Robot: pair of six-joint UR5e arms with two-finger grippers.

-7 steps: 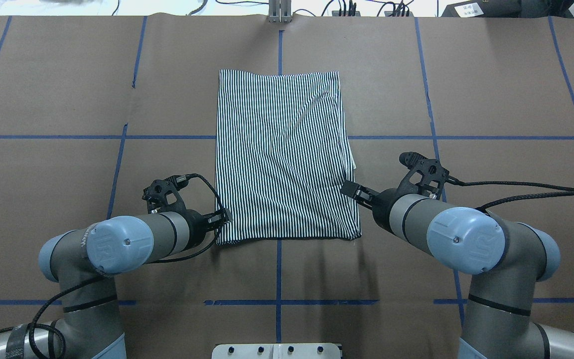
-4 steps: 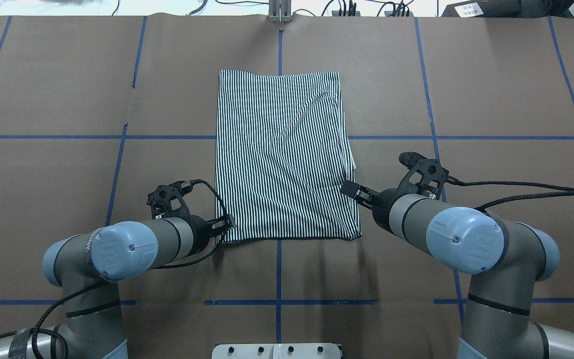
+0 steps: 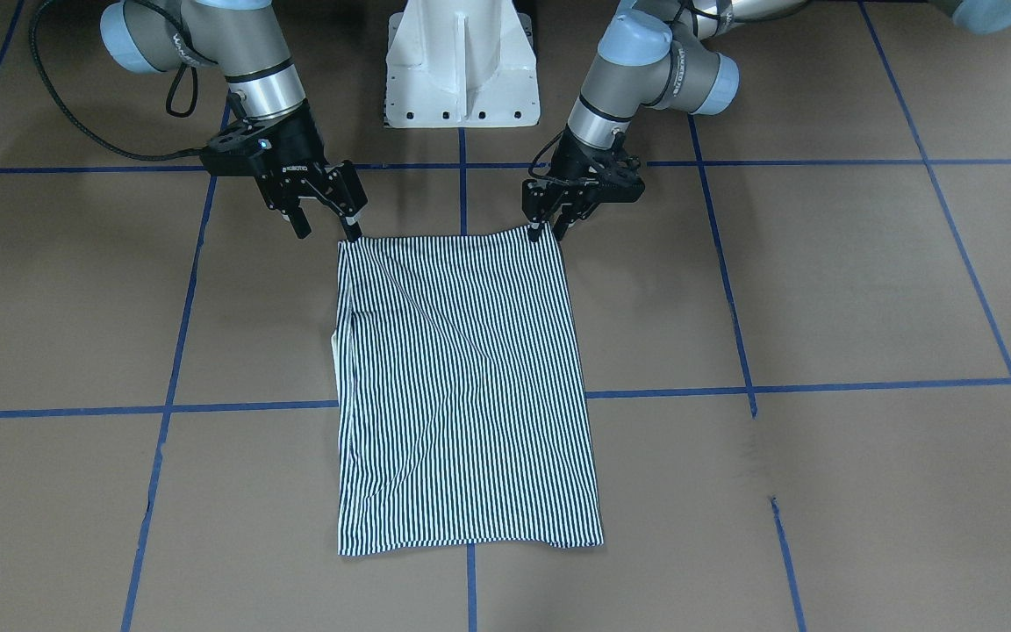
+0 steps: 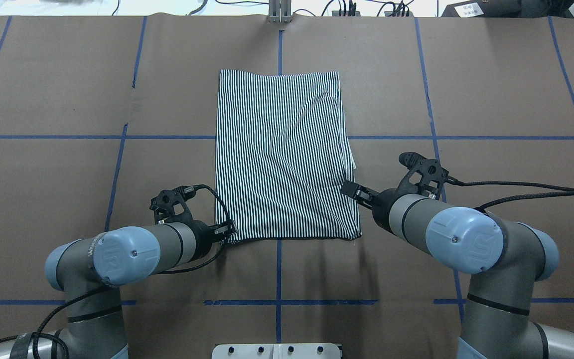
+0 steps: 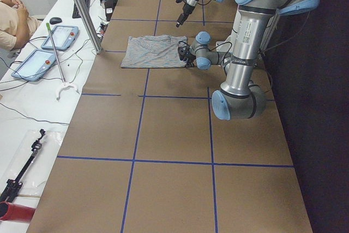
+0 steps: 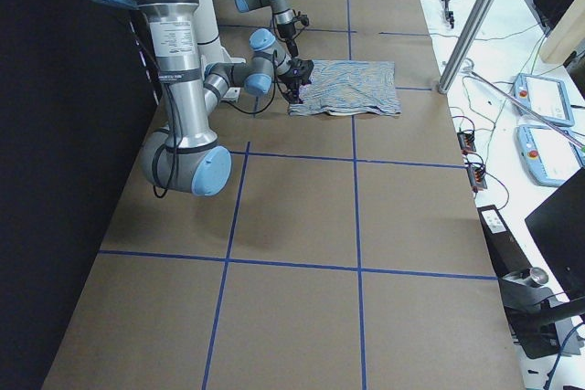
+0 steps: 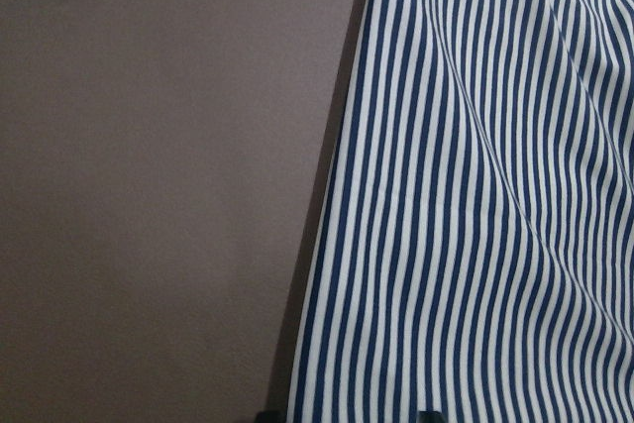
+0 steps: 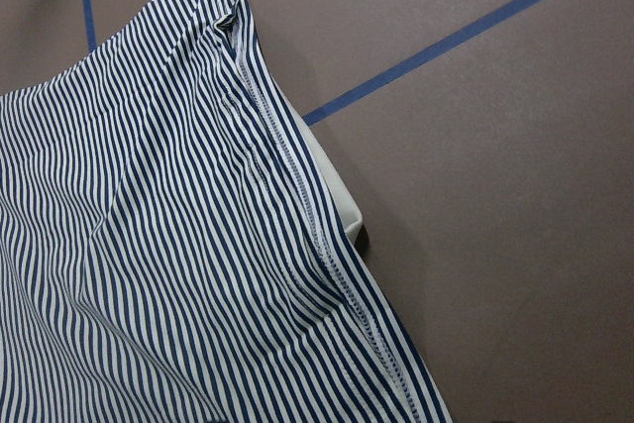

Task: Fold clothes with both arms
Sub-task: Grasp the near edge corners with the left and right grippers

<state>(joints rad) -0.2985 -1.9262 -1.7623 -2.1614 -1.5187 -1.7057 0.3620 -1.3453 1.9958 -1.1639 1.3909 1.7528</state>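
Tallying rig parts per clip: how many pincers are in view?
2. Left pincer at the shirt's robot-side left corner; right pincer beside its right edge, near that end. Both show fully.

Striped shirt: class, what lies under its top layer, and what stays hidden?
Under the striped shirt, a cream edge pokes out along one long side. Everything else beneath the top layer is covered and unseen.

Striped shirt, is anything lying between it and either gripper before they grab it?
Nothing visible is. The left gripper is open right at the striped shirt's near corner, and the right gripper is open beside the shirt's edge on its own side. Only the brown table surface shows in the gaps.
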